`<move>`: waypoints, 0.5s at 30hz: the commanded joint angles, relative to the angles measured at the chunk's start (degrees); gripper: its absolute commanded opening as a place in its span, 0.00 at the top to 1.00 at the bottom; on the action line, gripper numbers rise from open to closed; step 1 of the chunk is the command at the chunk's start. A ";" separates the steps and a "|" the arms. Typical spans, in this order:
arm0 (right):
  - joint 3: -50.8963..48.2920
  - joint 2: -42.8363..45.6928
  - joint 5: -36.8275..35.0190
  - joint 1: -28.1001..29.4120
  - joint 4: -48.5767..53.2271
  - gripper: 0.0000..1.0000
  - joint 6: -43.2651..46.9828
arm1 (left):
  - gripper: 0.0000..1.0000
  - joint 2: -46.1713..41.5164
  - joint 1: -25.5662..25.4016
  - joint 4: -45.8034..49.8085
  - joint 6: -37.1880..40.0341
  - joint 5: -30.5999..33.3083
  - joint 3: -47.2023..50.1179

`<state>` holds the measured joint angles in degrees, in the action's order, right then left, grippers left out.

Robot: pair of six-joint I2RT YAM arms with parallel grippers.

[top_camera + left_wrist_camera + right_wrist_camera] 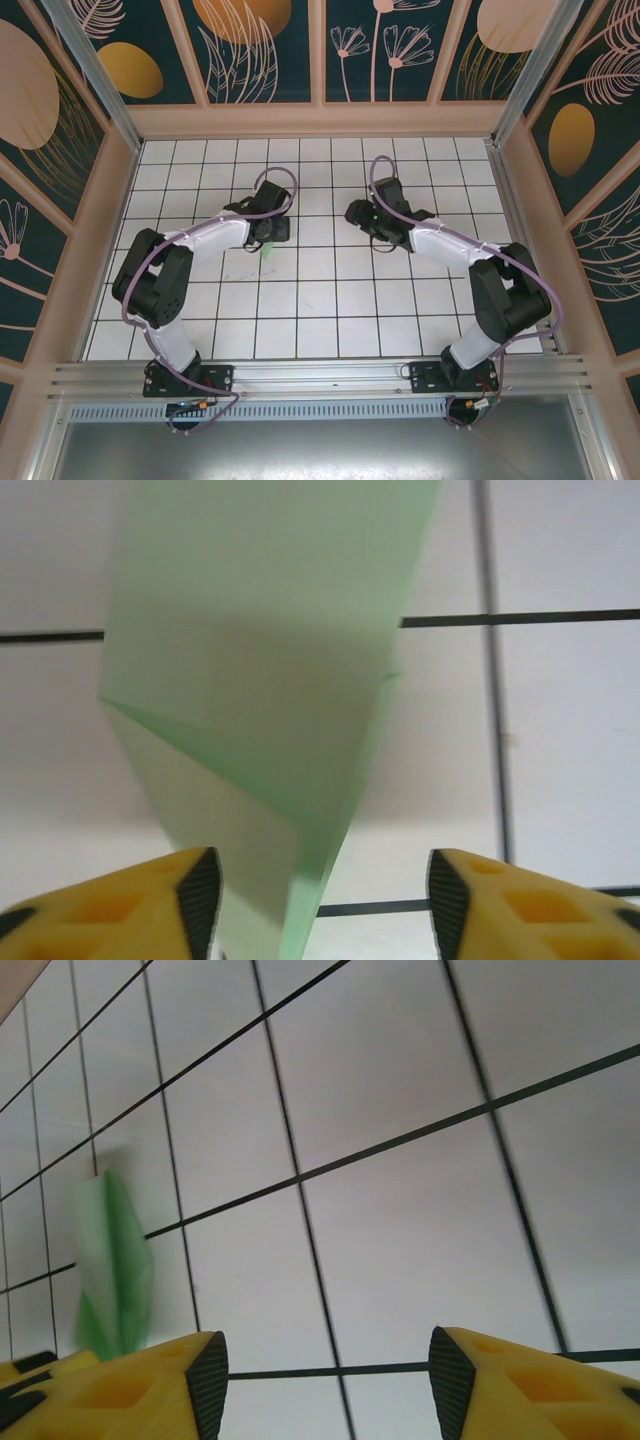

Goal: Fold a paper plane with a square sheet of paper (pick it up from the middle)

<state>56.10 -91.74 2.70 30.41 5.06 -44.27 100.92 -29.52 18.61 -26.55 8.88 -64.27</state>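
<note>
The paper plane (pixel 270 680), pale mint-green paper folded into a slim creased shape, runs lengthwise between the fingers of my left gripper (pixel 320 890). Those jaws stand apart. The paper's narrow end lies close to the left finger (pixel 195 885), with a wide gap to the right one. From above, a bit of green paper (pixel 267 250) pokes out just under the left gripper (pixel 270 236) at mid-table. My right gripper (pixel 320 1375) is open over bare tiles with nothing between its fingers. It sits right of centre (pixel 357 213), and the green paper (pixel 113 1265) appears blurred at its far left.
The white gridded tabletop (pixel 330 310) is walled by a wooden frame (pixel 320 120) with patterned panels. An aluminium rail (pixel 320 375) with both arm bases runs along the near edge. The two arms bend inward toward the middle of the table.
</note>
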 commanded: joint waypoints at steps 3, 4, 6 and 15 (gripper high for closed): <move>3.66 -6.58 2.45 6.49 -6.40 0.53 -1.58 | 0.21 -7.67 5.12 -6.99 -2.36 -5.71 3.34; 4.82 -8.08 3.17 7.71 -7.26 0.57 -1.50 | 0.19 -8.77 6.20 -7.54 -3.13 -5.09 4.33; 8.41 -11.95 4.42 10.77 -8.52 0.64 -1.49 | 0.11 -11.14 8.31 -8.51 -4.97 -2.92 6.54; 28.34 -29.20 11.54 17.71 -6.86 0.81 -2.65 | 0.02 -18.16 15.98 -12.80 -11.64 0.07 17.21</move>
<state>79.09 -117.58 10.68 47.27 -1.67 -45.98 84.62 -15.81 8.43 -34.68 8.01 -49.76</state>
